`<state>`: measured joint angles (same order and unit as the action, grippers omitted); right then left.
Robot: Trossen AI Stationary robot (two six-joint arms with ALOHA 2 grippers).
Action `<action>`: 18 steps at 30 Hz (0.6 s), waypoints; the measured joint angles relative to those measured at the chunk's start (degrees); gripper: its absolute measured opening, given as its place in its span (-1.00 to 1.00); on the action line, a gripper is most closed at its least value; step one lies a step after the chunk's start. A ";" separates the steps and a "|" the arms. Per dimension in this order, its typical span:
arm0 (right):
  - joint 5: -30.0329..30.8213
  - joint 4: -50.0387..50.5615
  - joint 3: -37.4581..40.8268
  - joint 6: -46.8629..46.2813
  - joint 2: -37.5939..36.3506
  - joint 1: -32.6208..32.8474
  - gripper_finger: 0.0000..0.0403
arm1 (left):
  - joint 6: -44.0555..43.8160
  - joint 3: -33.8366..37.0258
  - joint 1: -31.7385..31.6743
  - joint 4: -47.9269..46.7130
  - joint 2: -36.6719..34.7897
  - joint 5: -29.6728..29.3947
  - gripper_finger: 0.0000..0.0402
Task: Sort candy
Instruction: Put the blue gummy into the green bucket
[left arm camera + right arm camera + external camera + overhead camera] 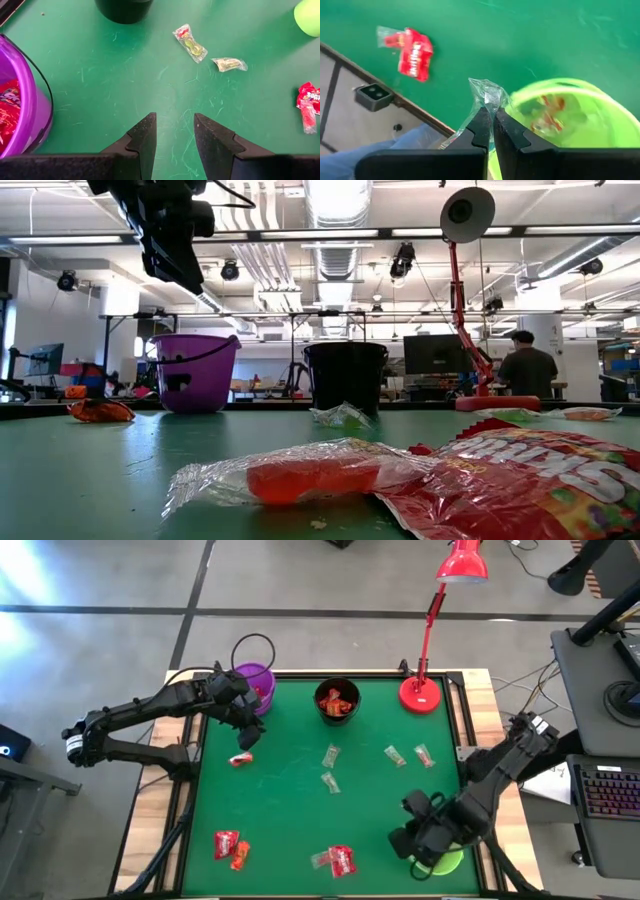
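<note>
The right gripper is pinching a clear-wrapped candy over the green cup at the table's near right corner.

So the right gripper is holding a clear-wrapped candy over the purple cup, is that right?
Not quite. The right gripper is shut on a clear-wrapped candy, but over the green cup, not the purple one, as the right wrist view shows. The purple cup sits by the left arm.

Bright, even overhead lighting; ceiling fixtures blow out in low view. Foreground candy there soft, probably too close. Green cup blurred in right wrist view.
</note>
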<state>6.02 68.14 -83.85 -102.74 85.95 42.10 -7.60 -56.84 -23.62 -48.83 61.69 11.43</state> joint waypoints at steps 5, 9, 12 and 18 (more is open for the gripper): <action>-0.09 4.57 0.00 -9.92 0.06 4.80 -0.96 | 0.02 0.00 0.00 -0.01 0.00 -0.03 -0.43; -0.37 7.44 0.13 -16.25 0.79 7.50 -0.96 | 0.00 0.00 0.00 -0.01 0.00 -0.08 -0.43; -0.48 7.59 0.28 -17.71 1.38 8.58 -0.96 | -0.26 0.00 0.00 0.01 0.00 -0.14 -0.43; -2.73 7.85 0.35 -15.94 3.96 8.75 -0.95 | 0.64 0.00 0.00 -0.01 0.00 -0.12 -0.43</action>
<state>3.29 75.99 -83.50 -118.67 89.92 50.85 -6.95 -56.84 -23.62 -48.84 61.69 11.31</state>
